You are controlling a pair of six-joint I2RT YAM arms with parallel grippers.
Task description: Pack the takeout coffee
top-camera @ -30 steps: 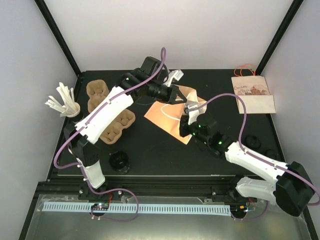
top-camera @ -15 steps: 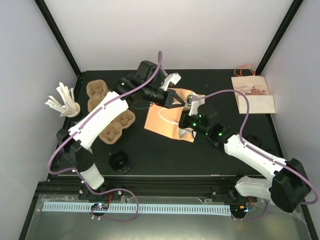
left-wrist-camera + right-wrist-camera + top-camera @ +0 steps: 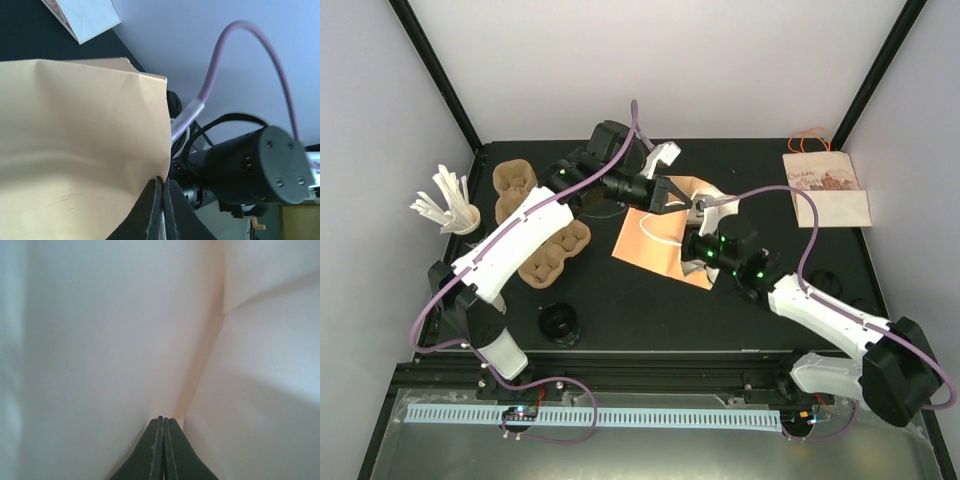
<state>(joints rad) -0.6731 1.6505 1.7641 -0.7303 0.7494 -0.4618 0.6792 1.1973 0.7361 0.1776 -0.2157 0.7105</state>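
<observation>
A brown paper bag [image 3: 655, 240] lies in the middle of the black table, its mouth end lifted toward the back. My left gripper [image 3: 670, 197] is shut on the bag's top edge, and the left wrist view shows the tan bag wall [image 3: 75, 140] pinched at the fingertips of the left gripper [image 3: 162, 182]. From the right, my right gripper [image 3: 703, 207] reaches in at the same end. In its wrist view pale paper [image 3: 110, 330] fills the picture around the right gripper [image 3: 163, 420], which is shut on a fold. A black-lidded cup [image 3: 560, 322] stands at the front left.
Two pulp cup carriers [image 3: 515, 185] [image 3: 558, 248] lie at the left. A cup of white stirrers [image 3: 450, 205] stands at the far left edge. A printed white paper bag [image 3: 827, 190] lies at the back right, with a dark round item [image 3: 825, 283] near the right edge.
The right arm has stayed almost in place, over the bag. The bag has shifted slightly right and stands steeper. Both grippers stay shut.
</observation>
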